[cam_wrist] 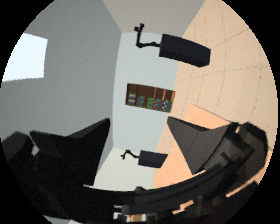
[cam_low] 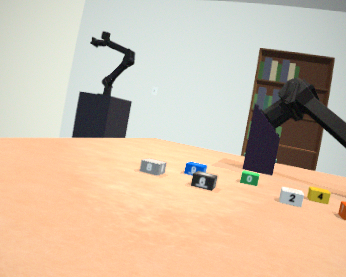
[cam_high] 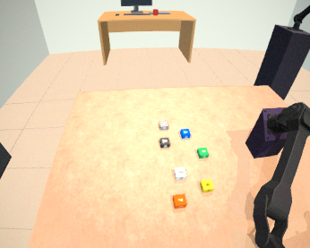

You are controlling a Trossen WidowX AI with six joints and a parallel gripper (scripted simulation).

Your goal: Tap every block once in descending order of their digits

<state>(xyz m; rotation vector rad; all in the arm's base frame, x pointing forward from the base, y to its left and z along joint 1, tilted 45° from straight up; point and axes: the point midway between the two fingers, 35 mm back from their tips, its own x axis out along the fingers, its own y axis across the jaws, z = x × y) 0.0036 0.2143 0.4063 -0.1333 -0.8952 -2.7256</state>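
- Top view: 7 small square blocks lie on the tan table (cam_high: 101,171): 1 grey (cam_high: 164,125), 1 blue (cam_high: 185,133), 1 black (cam_high: 164,142), 1 green (cam_high: 202,152), 1 white (cam_high: 180,173), 1 yellow (cam_high: 207,185), 1 orange (cam_high: 180,200). The black arm (cam_high: 290,162) stands folded at the right, well apart; I judge no tap is begun.
- Exterior view: digits 0, 2, 4 read clearly; the others are blurred. The next move needs the highest digit found.
- Wrist view: the gripper's fingers are spread wide, holding nothing.
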